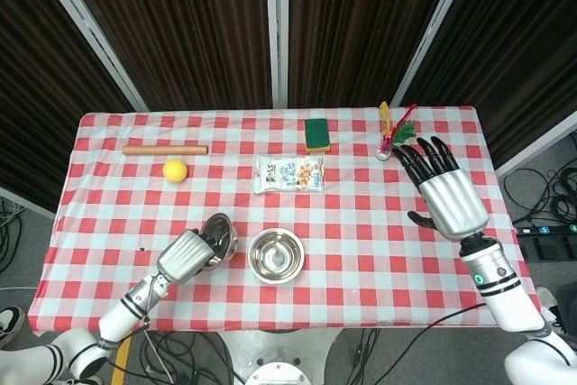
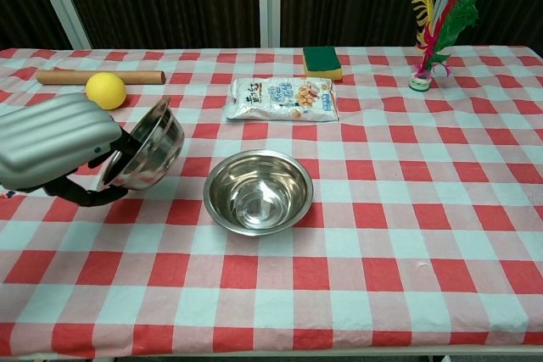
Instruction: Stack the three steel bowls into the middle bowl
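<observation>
Chest view: left robot hand grips a tilted bowl (right robot hand spread, empty); it might slip beside the middle bowl

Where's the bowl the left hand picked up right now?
The bowl hangs tilted in the left hand, off the cloth, just left of the middle bowl.

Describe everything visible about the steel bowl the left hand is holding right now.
The held bowl is shiny steel, round, with a thin rolled rim and a reflective inside. The left hand grips it at the rim, dark fingers reaching inside. It is lifted off the checked tablecloth and tipped steeply on edge, with its outer side facing the middle bowl, which sits upright and apart from it. It looks empty; I cannot see any dents or markings.
</observation>
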